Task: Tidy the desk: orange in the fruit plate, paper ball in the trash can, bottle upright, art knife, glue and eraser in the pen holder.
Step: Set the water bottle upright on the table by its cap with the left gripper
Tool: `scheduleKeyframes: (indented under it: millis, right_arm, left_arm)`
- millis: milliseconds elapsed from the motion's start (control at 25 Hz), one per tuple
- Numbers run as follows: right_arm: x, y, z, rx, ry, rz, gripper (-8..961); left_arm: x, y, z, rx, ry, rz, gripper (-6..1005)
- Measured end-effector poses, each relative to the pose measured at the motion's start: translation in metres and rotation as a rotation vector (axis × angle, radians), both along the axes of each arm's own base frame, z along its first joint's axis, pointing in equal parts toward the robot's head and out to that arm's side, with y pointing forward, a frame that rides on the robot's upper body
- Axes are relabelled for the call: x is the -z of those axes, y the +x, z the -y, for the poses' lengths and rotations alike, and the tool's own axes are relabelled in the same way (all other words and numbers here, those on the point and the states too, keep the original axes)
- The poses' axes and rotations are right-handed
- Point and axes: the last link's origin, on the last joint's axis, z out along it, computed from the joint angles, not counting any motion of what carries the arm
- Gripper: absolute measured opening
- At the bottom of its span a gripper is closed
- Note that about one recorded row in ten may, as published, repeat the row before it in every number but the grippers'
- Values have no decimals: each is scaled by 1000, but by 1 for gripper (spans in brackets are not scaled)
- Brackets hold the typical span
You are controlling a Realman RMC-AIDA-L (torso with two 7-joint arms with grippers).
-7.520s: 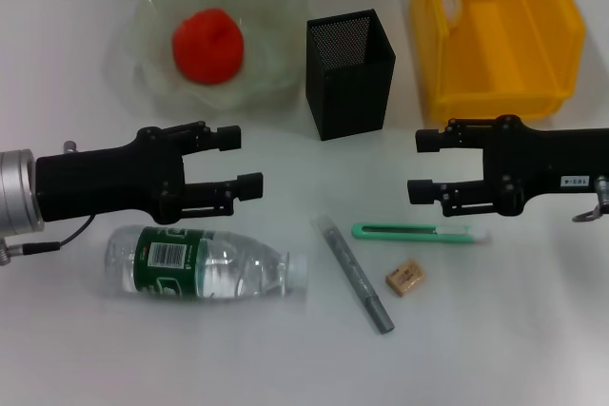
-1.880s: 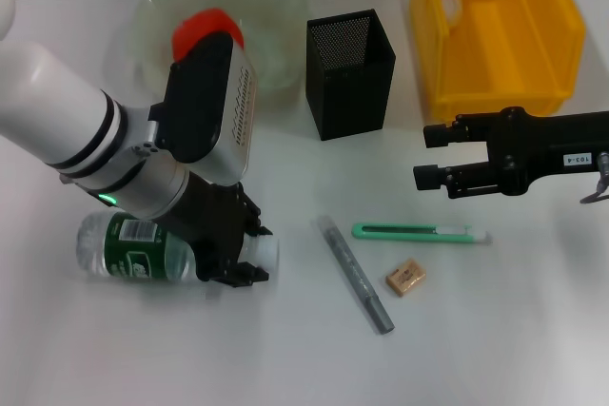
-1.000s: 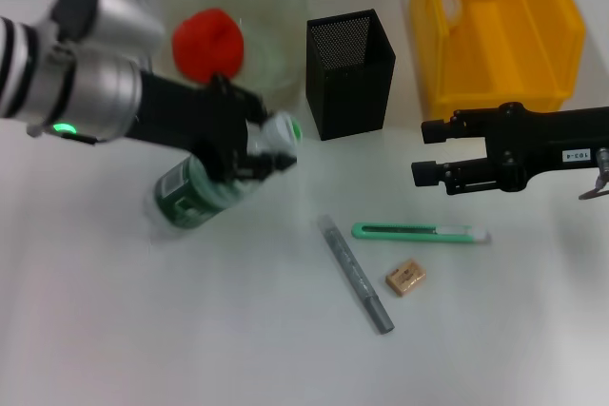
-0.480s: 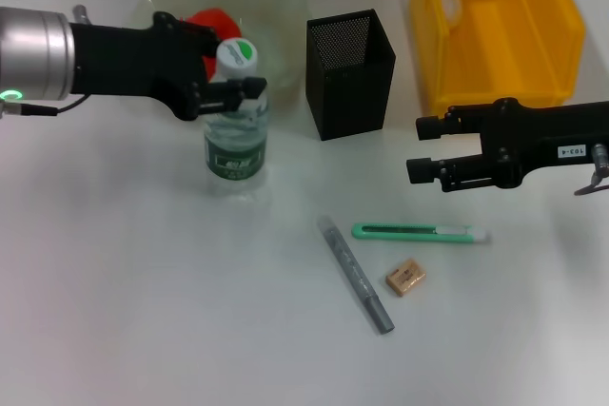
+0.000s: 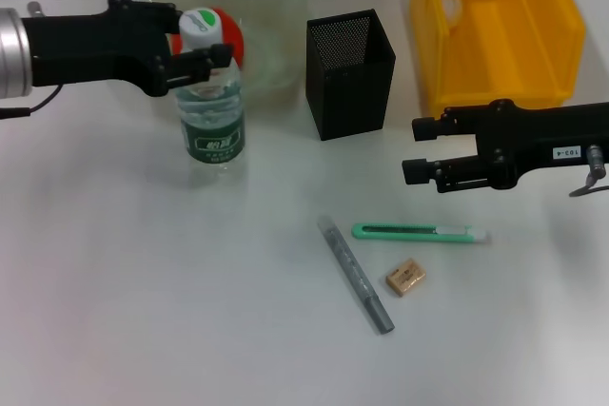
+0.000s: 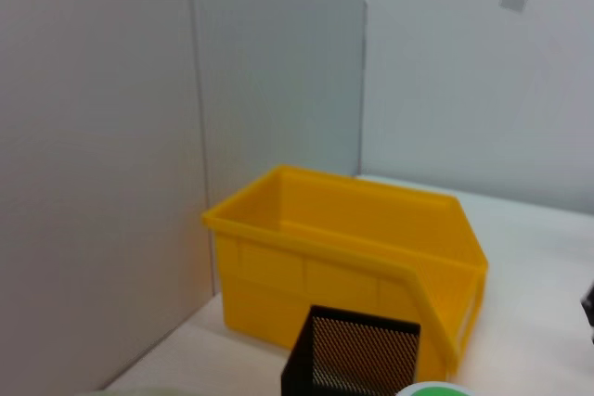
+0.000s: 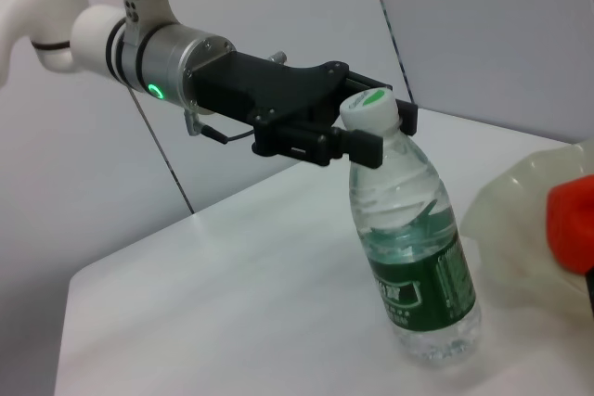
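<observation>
I see orange [image 5: 225, 28] in fruit plate [image 5: 276, 16], paper ball [image 5: 448, 9] in trash can [image 5: 547, 35]. Left pincer [image 5: 202, 52] clamps bottle [image 5: 213, 111] neck, upright on worktop [image 5: 143, 282]. Right pincer [image 5: 415, 147] wide, empty. Art knife [image 5: 419, 232], glue [image 5: 357, 274], eraser [image 5: 405, 278] left for pen holder [image 5: 350, 73].

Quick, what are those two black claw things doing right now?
Left gripper: closed around the neck of the upright clear plastic bottle with the green label.
Right gripper: open, holding nothing, hovering above the white desk.

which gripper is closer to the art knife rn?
Right. The right gripper hovers open just behind the art knife, near its middle. The left gripper is across the desk, closed on the neck of the upright bottle.
</observation>
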Motion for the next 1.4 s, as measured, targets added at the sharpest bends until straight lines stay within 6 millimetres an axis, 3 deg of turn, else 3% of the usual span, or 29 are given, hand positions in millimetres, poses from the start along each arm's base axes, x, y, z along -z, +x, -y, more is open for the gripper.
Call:
scheduleKeyframes:
  millis: [640,1400]
  right_arm:
    - [4,-1,2,-18,-8,-2,762]
    - [11,1,7,-33,3,-5,761]
  left_arm:
    - [-13,-44,9,-164,94,121,443]
    - [-12,-62,15,-157,184,172,444]
